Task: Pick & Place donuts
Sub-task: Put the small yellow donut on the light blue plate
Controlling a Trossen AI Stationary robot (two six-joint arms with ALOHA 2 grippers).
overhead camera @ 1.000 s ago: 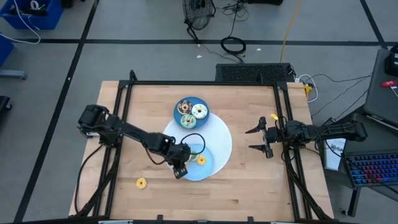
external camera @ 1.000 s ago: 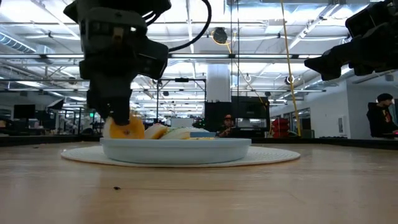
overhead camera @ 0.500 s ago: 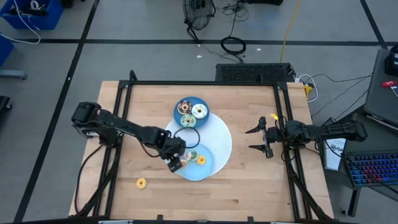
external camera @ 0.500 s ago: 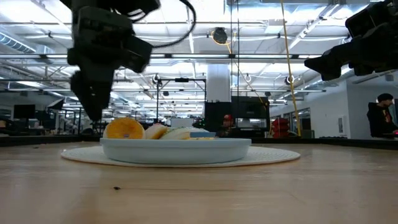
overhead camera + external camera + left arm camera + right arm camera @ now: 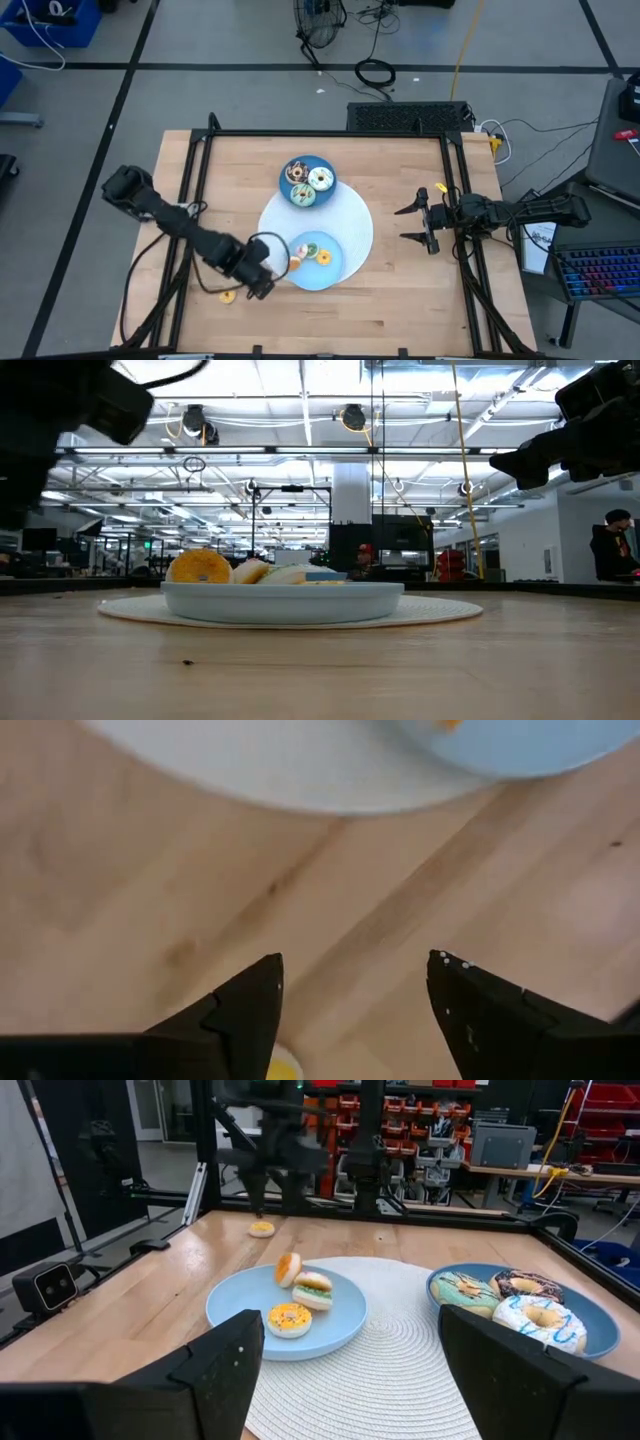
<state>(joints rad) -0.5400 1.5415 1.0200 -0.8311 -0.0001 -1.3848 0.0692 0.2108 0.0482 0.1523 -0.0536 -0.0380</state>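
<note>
My left gripper (image 5: 256, 286) hangs open over the bare wood at the near left, fingers pointing down, just left of the near blue plate (image 5: 338, 268). A tiny yellow donut (image 5: 228, 295) lies flat on the table beside it, and peeks in at my left finger (image 5: 283, 1068). The near plate holds four tiny donuts: an orange one (image 5: 288, 1268) on edge, a pinkish-white one, a green one (image 5: 313, 1290) and a yellow one (image 5: 290, 1320). The far plate (image 5: 292, 162) holds the teal (image 5: 465, 1292), chocolate (image 5: 527, 1285) and white (image 5: 535, 1315) donuts. My right gripper (image 5: 405, 224) waits open at the right.
Both plates rest on a round white mat (image 5: 355, 225) in the middle of the wooden table. A black frame (image 5: 325, 134) runs along the table's far and side edges. Bare wood lies along the near edge and between the mat and my right gripper.
My left gripper has let go of the orange donut at the near plate's left rim, risen, rolled about its own axis, and gone toward the table's near left, toward the yellow donut on the wood. The orange donut stays on edge in the plate.
</note>
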